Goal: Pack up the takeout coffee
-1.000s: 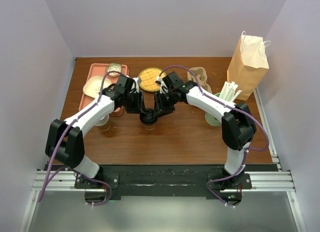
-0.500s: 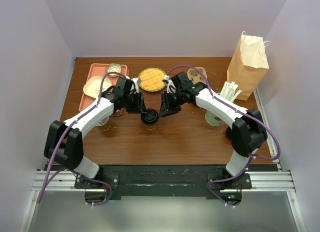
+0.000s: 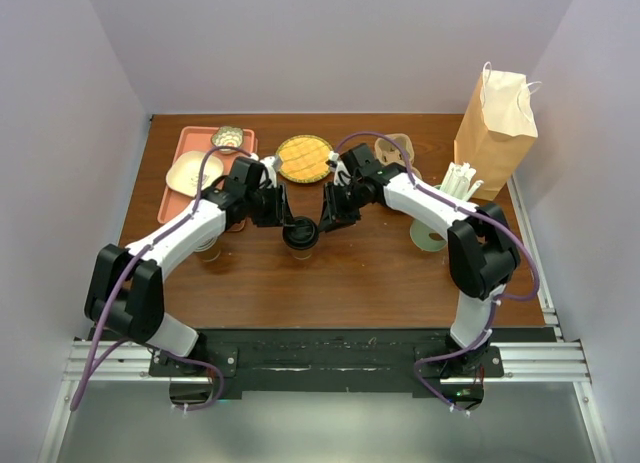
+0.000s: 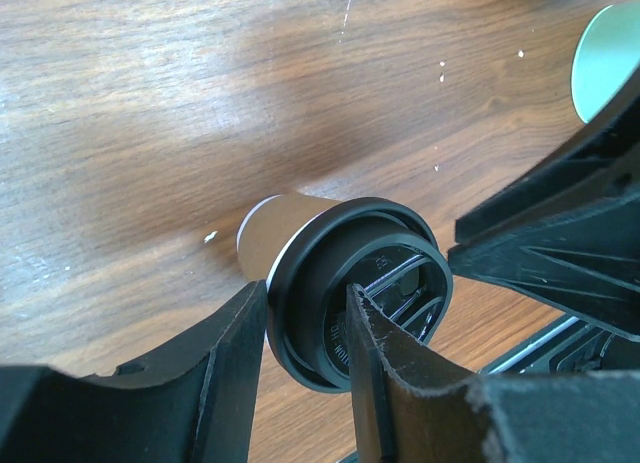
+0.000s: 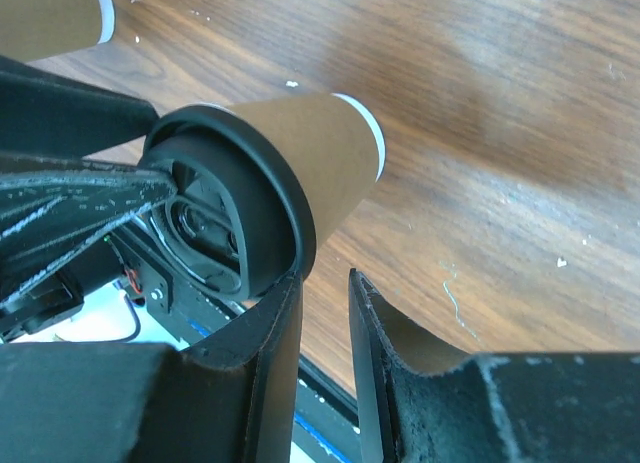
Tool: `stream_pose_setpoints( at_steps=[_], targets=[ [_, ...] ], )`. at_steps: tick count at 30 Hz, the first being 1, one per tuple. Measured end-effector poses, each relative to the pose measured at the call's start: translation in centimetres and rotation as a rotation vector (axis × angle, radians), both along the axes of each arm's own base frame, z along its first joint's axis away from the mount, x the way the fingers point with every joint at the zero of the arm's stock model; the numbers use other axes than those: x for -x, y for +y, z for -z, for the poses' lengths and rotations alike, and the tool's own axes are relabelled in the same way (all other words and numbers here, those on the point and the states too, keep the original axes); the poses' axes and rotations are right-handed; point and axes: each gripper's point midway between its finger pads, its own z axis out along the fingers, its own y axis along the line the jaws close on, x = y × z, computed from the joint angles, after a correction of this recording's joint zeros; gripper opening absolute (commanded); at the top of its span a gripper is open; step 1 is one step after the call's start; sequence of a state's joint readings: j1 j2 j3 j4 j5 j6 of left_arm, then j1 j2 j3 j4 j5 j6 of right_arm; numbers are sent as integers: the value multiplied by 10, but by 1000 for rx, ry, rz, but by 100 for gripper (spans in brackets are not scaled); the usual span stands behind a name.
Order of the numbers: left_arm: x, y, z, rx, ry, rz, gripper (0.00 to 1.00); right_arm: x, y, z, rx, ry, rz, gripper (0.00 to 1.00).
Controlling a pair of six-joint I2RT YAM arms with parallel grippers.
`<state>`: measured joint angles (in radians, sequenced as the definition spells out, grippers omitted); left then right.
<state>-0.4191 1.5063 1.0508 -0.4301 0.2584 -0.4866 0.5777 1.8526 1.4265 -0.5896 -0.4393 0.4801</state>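
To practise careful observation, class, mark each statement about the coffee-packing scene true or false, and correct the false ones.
1. The takeout coffee stands upright on the table with its black lid on. True.
2. The coffee is already inside the paper bag. False: it is on the table between the two arms, and the bag stands apart at the far right.
3. The left gripper has its fingers on either side of the lid's rim. True.
4. The right gripper is clamped around the cup. False: its fingers are beside the lid, with only bare table showing between them.
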Motion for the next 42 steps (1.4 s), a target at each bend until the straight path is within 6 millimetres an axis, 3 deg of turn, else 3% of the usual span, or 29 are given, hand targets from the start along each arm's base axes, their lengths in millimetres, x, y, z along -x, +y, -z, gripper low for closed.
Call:
stream_pose_setpoints(
  at_steps=[10, 17, 21, 25, 32, 42],
  targets=[
    [3, 1, 3, 45, -30, -24, 38, -1, 6, 6, -56, 8, 3, 20],
    [6, 2, 5, 75, -41, -59, 37, -3, 5, 8, -47, -3, 9, 18],
    [10, 3, 4, 91, -34, -83, 37, -6, 3, 5, -29, -25, 7, 29],
    [13, 3, 4, 100, -12, -100, 37, -10, -3, 0, 24, -48, 6, 47],
    [17, 2, 3, 110, 17, -110, 38, -16, 3, -25, -5, -92, -21, 64],
    [19, 1, 2, 114, 30, -106, 38, -5, 14, -29, -48, -74, -69, 66]
  ],
)
